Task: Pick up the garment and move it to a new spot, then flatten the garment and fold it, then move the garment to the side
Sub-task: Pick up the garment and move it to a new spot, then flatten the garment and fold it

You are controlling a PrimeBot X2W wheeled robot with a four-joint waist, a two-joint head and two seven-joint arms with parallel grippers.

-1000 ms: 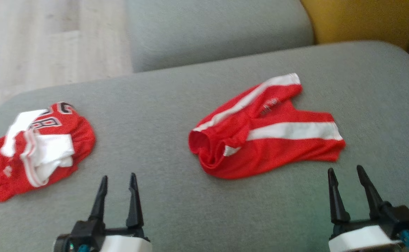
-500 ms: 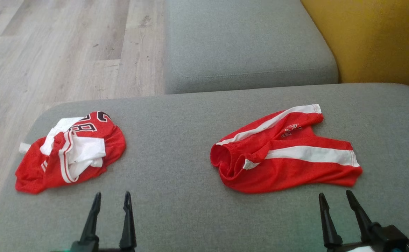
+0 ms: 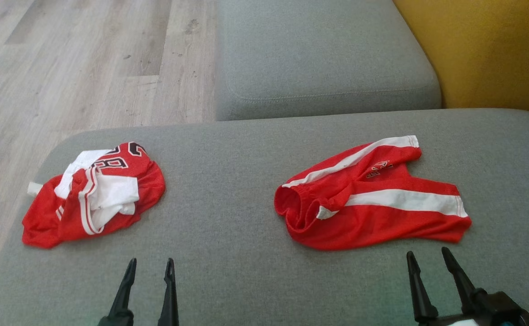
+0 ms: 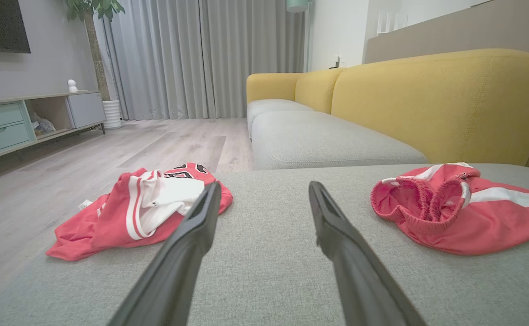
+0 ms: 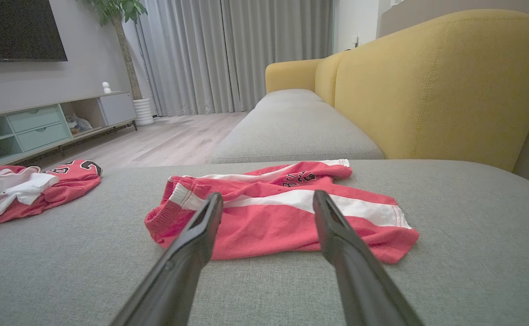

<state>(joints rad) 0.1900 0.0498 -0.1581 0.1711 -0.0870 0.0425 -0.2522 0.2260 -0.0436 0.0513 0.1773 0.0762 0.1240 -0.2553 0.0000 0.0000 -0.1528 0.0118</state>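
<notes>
Lying just ahead of the right pincer (image 3: 427, 251), the shorts (image 3: 373, 203), likely the garment meant, stretch crosswise on the cushion (image 3: 228, 190), waistband toward the left pincer (image 3: 151, 261), legs out right. Both pincers hover low, released, pointing forward; the right arm is nearer. A jersey (image 3: 97, 194) sits far left.

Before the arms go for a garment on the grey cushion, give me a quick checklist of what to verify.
1. Jaws of the left gripper open and empty: ok.
2. Jaws of the right gripper open and empty: ok.
3. The red mesh shorts with white side stripes lie flat: not ok, waistband bunched.
4. The crumpled red and white jersey lies apart from the shorts: ok.
5. Bare stretch of the grey fabric seat cushion between them for a new spot: ok.
6. Which garment is the target: cannot tell.
</notes>
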